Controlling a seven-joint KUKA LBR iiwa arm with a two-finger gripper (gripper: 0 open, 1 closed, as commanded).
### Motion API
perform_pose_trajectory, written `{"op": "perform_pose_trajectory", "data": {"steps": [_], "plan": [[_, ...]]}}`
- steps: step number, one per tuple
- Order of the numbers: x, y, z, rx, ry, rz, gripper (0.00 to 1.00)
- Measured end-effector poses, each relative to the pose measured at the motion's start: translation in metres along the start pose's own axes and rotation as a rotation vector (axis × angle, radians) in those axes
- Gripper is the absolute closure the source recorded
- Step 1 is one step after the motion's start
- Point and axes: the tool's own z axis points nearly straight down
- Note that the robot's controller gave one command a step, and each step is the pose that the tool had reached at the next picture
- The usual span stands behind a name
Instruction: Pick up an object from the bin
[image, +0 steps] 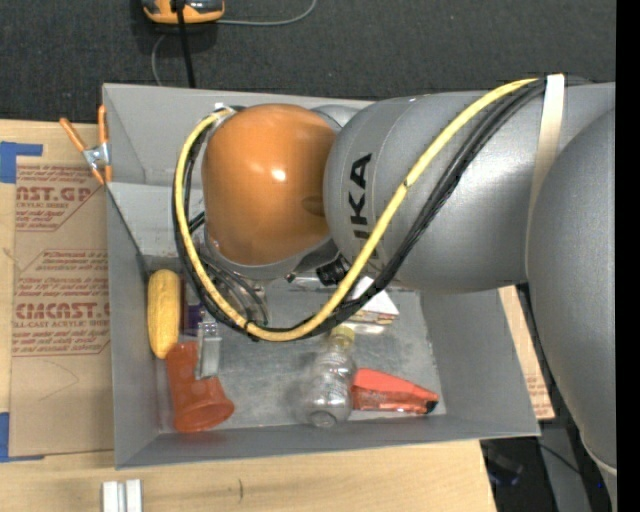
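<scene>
- Camera view: grey metal bin (255, 385); arm (450, 190) entering from the right of the frame, with an orange cover (265, 180) on its wrist.
- Gripper (208, 352): low in the lower left of the bin, under the cover; mostly hidden, so whether it is open or closed cannot be told.
- Orange cup (192, 392): on its side in the lower left corner, directly below the gripper's tip and apparently touching it.
- Yellow corn cob (163, 312): along the left wall, just left of the gripper.
- Clear plastic bottle (328, 388): lower centre of the floor.
- Red packet (395, 392): just right of the bottle.
</scene>
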Motion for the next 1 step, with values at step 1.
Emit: {"op": "perform_pose_trajectory", "data": {"steps": [1], "plan": [[-0.0017, -0.0017, -0.0049, -0.002, -0.007, 0.003, 0.0]]}}
